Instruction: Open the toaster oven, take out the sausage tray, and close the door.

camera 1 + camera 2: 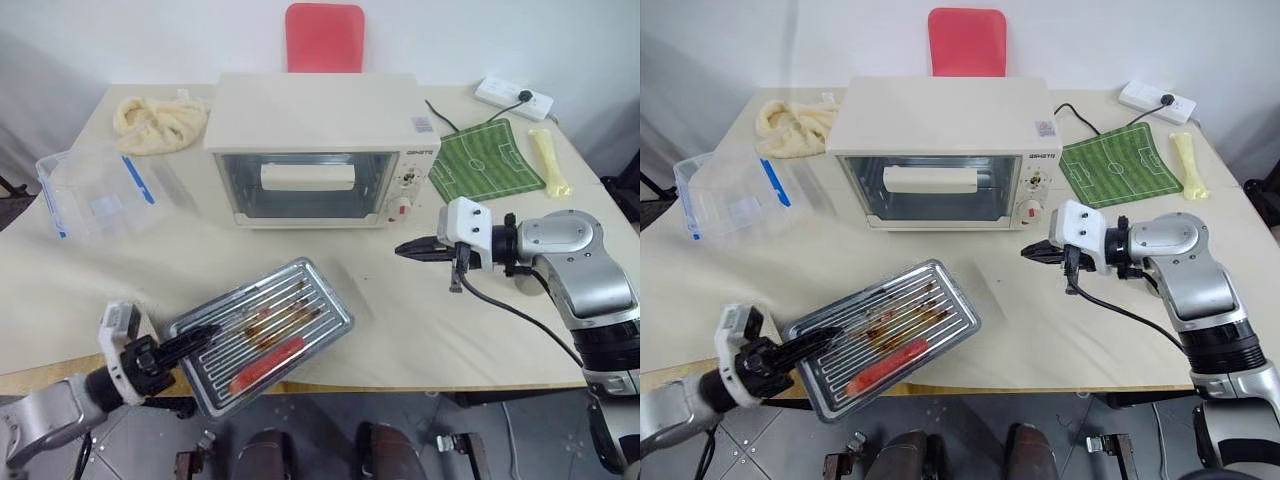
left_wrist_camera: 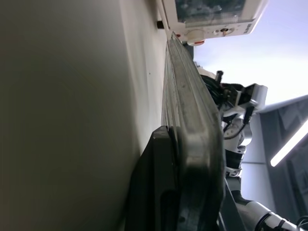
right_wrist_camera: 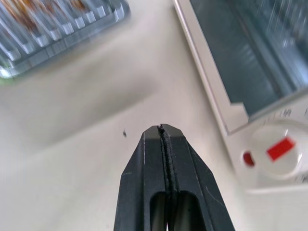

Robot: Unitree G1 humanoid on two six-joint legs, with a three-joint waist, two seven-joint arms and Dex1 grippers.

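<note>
Sausage tray (image 1: 262,333) in left gripper (image 1: 196,342) (pinched at corner), over table edge

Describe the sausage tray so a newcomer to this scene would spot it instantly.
Start at the toaster oven mid-table, then look toward the table's near edge on the robot's left. The sausage tray is ribbed silver metal, grease-stained, holding one red sausage, gripped by the left gripper; the clear box nearby is plastic with blue clips.

Looked down from head height, both eye views, over the beige table (image 1: 420,330), sharing the cream-white boxy toaster oven (image 1: 320,150) and ribbed silver metal tray (image 1: 262,333). Sat edge-on against that tray, the left wrist view, facing the oven. Hovered close above the tabletop, the right wrist view, near the oven's front corner.
</note>
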